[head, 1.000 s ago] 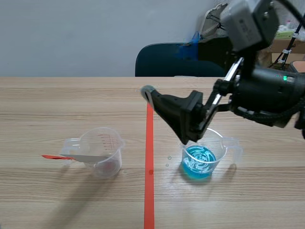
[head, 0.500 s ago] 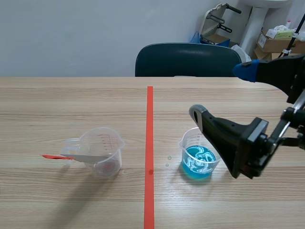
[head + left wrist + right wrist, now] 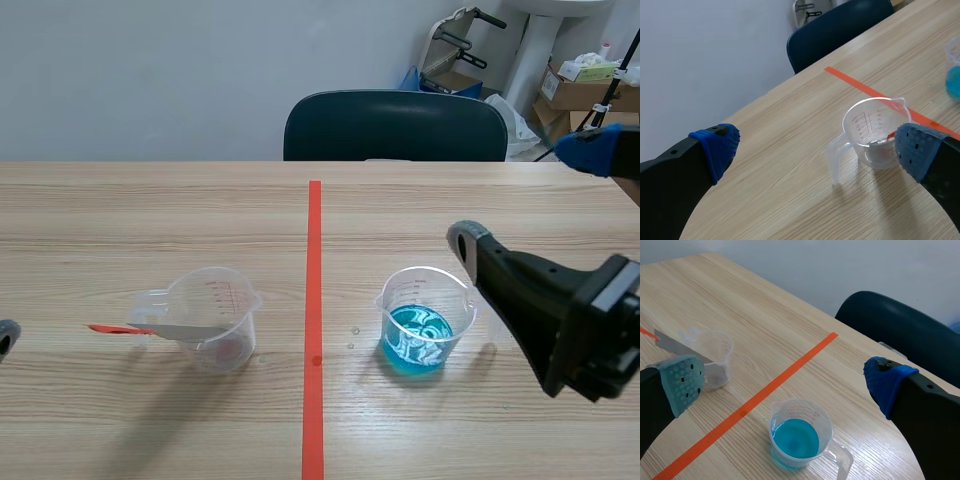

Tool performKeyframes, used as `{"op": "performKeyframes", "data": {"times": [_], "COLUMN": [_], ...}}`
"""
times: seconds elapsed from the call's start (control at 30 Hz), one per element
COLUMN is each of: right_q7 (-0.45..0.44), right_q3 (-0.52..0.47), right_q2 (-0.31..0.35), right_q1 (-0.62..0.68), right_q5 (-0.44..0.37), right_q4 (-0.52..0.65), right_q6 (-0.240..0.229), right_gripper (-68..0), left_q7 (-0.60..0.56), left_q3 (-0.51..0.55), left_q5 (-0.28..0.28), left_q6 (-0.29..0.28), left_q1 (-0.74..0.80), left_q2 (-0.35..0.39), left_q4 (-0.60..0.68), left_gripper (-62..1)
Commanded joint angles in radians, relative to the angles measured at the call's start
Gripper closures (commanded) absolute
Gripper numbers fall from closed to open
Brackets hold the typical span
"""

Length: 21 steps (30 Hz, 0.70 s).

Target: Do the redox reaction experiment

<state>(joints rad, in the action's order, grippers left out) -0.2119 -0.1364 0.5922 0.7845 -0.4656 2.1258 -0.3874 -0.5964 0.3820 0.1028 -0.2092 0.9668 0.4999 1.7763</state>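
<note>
Right hand (image 3: pixel 525 195), wide apart, now farther back from blue-liquid cup (image 3: pixel 420 322); left hand (image 3: pixel 816 149) apart too

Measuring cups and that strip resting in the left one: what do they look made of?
The blue-liquid cup and the left cup look like clear glossy plastic: see-through walls, moulded handles and spouts. The strip looks like thin, dull grey metal, flat and straight; its red end may be tape or coating.

The blue-liquid cup (image 3: pixel 954 75) — left wrist view — is cut off.
</note>
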Motion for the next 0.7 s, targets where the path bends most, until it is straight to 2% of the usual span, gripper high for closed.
{"op": "performKeyframes", "data": {"times": [0.0, 0.67], "right_q7": [-0.011, 0.005], "right_q3": [-0.003, -0.003], "right_q2": [-0.008, -0.019], "right_q1": [-0.014, -0.014], "right_q5": [-0.013, -0.013], "right_q4": [0.005, 0.005], "right_q6": [0.006, 0.005], "right_gripper": [-67.9, -67.9], "left_q7": [-0.011, -0.004], "left_q3": [0.002, 0.002], "left_q5": [0.009, 0.008], "left_q6": [0.005, 0.005], "left_q1": [0.010, 0.011], "left_q2": [0.002, -0.001], "left_q4": [0.017, 0.017], "left_gripper": [-62.3, -62.3]}}
